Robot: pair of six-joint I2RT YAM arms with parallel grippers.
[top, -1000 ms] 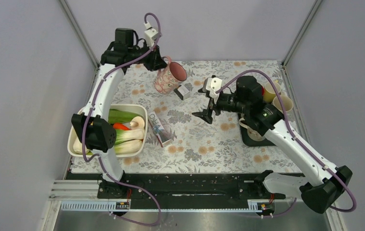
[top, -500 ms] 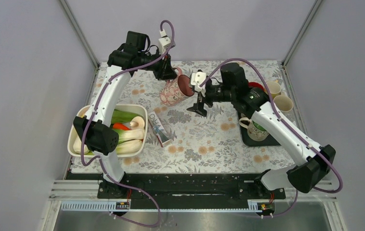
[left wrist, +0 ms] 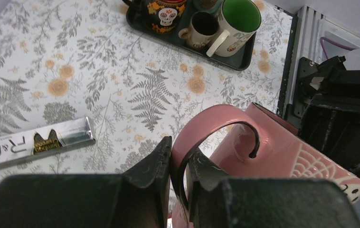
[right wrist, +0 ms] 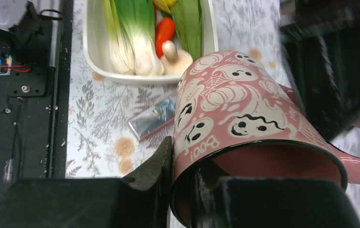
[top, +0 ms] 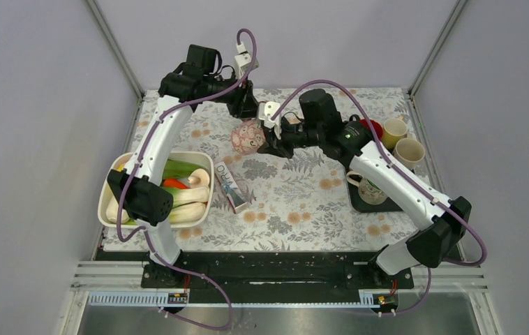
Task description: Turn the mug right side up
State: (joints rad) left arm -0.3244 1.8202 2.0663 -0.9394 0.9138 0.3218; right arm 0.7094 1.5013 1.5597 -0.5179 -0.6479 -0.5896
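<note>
Over the worktop (top: 296,209) our right tool (right wrist: 180,185) has arrived — pinching the mug (top: 248,136) at its rim (right wrist: 263,148), left tool (left wrist: 178,161) pinching the handle (left wrist: 206,122) — handover looks ready.

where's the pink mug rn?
Top view: pink mug is back-centre, between both arms, just beyond the small box. Left claw pinches its handle; right claw grips its rim.

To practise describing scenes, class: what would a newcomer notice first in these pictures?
A pink ghost-patterned mug over the far middle of the table: the left claw pinches its handle, the right claw grips its rim. Then a white tub of vegetables at left, a tray of mugs at right.
</note>
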